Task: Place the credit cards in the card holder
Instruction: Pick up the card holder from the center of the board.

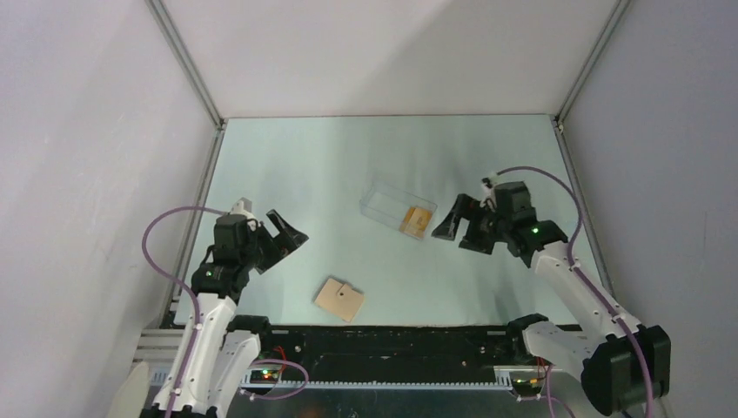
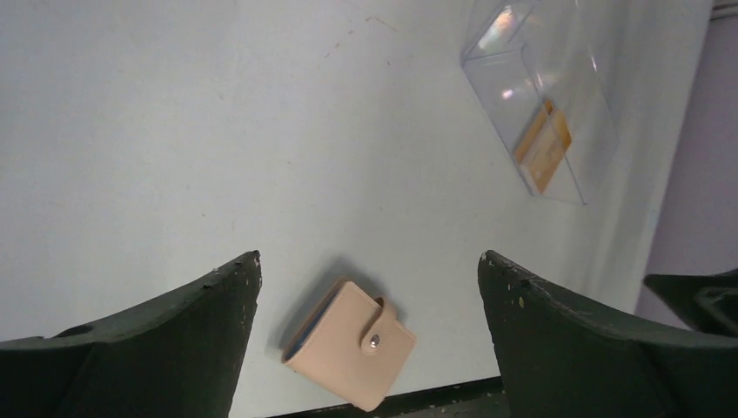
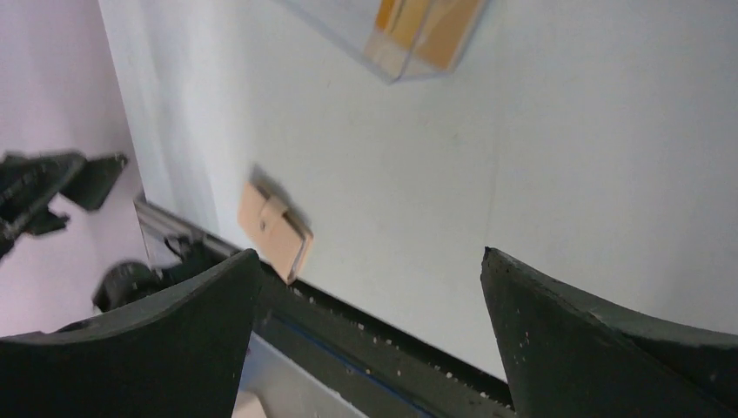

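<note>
The card holder, a tan wallet snapped shut, lies near the table's front edge; it also shows in the left wrist view and the right wrist view. The orange-yellow credit cards stand inside a clear plastic box at mid-table; they also show in the left wrist view and the right wrist view. My left gripper is open and empty, above the table to the left of the wallet. My right gripper is open and empty, just right of the box.
Grey walls close in the table on the left, right and back. A black rail runs along the front edge, just below the wallet. The clear box lies slanted, its card end towards the right arm.
</note>
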You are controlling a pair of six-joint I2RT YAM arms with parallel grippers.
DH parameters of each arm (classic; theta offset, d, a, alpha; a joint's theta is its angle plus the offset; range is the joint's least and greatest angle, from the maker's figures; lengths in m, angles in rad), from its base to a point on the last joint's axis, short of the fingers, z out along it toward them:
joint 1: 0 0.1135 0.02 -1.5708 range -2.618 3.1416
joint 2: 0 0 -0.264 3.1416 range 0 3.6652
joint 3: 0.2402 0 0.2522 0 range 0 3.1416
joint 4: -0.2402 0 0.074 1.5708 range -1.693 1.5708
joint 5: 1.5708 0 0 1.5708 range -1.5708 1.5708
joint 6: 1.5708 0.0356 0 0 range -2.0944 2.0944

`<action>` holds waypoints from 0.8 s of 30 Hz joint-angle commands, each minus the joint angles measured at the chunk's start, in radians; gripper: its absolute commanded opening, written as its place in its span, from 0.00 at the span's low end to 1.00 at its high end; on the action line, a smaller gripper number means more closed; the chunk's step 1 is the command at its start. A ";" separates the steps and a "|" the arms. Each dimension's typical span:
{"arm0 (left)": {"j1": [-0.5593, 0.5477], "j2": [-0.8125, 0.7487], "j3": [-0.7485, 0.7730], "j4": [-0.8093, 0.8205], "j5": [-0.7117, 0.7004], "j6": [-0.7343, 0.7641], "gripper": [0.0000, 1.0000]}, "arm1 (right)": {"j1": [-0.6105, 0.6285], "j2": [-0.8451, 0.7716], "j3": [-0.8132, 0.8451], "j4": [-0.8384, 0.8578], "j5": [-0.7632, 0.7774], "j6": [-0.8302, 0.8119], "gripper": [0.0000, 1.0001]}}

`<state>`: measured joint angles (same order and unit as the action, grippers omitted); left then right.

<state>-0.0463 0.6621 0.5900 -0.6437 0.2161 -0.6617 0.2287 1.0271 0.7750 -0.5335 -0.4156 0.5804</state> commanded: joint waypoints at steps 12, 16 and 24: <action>-0.060 -0.129 -0.185 -0.135 0.105 -0.351 0.98 | 0.600 0.350 0.071 0.285 0.001 0.214 0.92; -0.139 -0.060 -0.163 -0.204 0.033 -0.346 0.98 | 0.646 0.486 0.138 0.308 -0.032 0.224 0.89; -0.257 0.065 -0.202 -0.177 0.025 -0.368 1.00 | 0.689 0.717 0.240 0.378 -0.128 0.260 0.74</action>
<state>-0.2764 0.6907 0.3943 -0.8406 0.2470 -0.9955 0.9012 1.6676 0.9554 -0.2188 -0.4805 0.8108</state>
